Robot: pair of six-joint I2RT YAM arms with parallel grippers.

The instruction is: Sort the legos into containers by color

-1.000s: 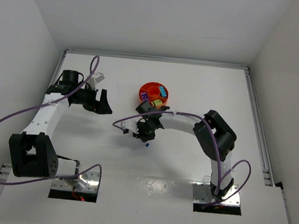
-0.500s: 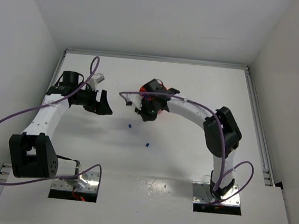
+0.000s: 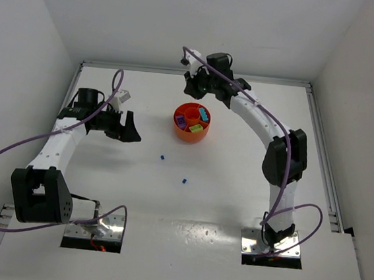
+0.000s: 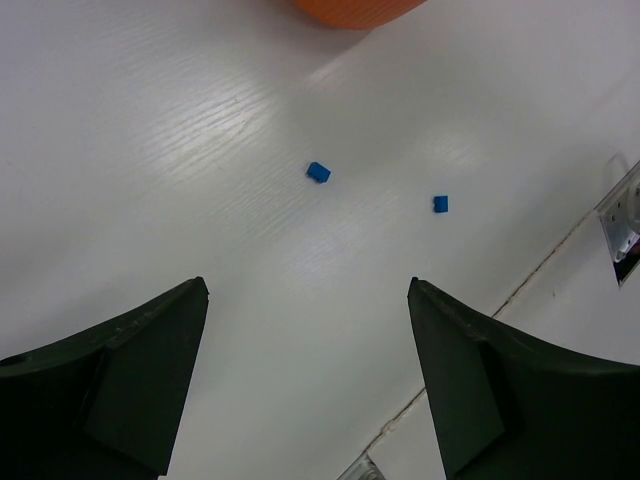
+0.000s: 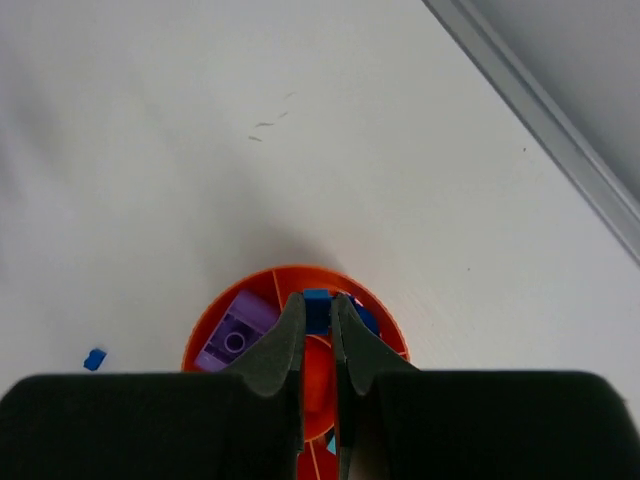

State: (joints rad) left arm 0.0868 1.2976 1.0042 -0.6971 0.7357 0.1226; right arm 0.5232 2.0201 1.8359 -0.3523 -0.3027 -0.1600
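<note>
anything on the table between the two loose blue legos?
Nothing: bare table between the blue lego nearer the bowl and the farther blue lego, clearest in the left wrist view.

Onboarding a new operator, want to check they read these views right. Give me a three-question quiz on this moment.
1. True or false: the left gripper is shut.
2. How many small blue plastic bricks lie loose on the white table, outside the round orange plastic bowl? A one, B two, C four.
3. What does the right gripper pinch between its fingertips?
Key: 1 false, its jaws stand wide apart with nothing between them. 2 B. 3 a small blue brick.
</note>
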